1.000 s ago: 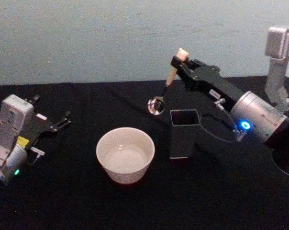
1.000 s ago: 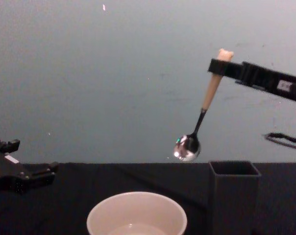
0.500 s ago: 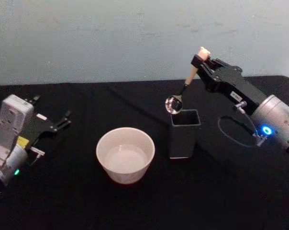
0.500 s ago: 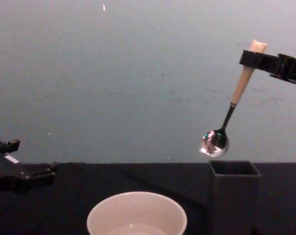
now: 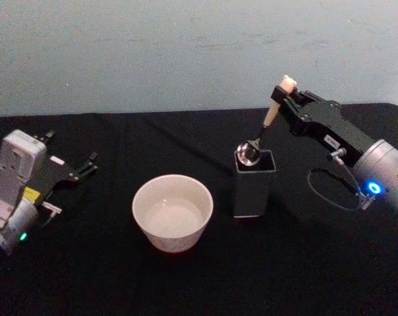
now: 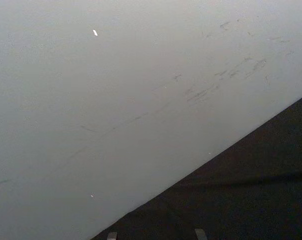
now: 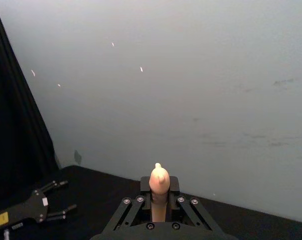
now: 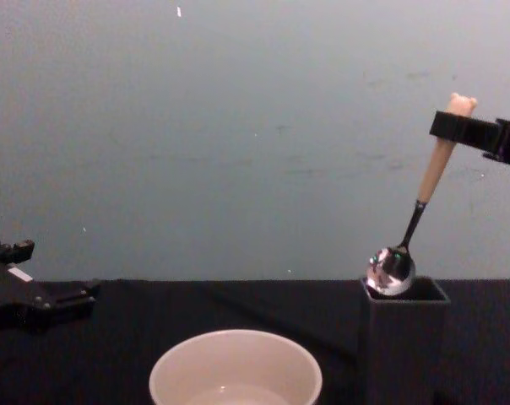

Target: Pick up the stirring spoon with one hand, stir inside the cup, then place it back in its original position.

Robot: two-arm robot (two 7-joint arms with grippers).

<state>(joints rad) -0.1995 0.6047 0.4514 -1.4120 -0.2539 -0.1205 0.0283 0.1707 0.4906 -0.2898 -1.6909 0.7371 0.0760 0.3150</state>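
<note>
I've got the right gripper (image 5: 283, 93) pinching the spoon (image 5: 263, 129) by its handle, bowl at the holder (image 5: 254, 182) mouth for return, cup (image 5: 172, 212) left, left gripper (image 5: 87, 165) parked spread.

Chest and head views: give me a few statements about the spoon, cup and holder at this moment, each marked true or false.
1. The right gripper is shut on the beige handle of the bear-topped metal stirring spoon. True.
2. The spoon's shiny bowl sits at the mouth of the tall dark grey square holder. True.
3. The spoon is dipped in the wide cream-white round cup. False: it is over the holder, to the cup's right.
4. The left gripper holds the cup. False: it lies apart from the cup, at the table's left, holding nothing.
5. The spoon hangs tilted, handle end higher and farther right. True.
</note>
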